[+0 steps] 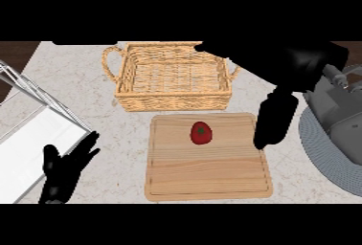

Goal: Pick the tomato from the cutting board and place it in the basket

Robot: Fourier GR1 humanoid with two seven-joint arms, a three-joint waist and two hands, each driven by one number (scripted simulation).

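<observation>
Tomato [201,133] lay mid-frame on cutting board [209,172], below basket [174,99]. Right hand [274,119] hovered right of it, fingers straight. Left hand [65,168] rested open, lower left. Best approach: lower, curl around tomato.

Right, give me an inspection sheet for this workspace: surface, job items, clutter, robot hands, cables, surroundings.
Surface: pale speckled stone counter.
Job items: red tomato lies on the upper middle of the wooden cutting board; wicker basket stands just beyond the board, nothing seen inside.
Clutter: nothing seen.
Robot hands: left robot hand open, fingers up, resting at the lower left, away from the board; right robot hand above the board's right edge, to the right of the tomato, not touching it, fingers straight.
Cables: nothing seen.
Surroundings: white tray with metal frame at left; grey rounded object at right, cut by the edge.
</observation>
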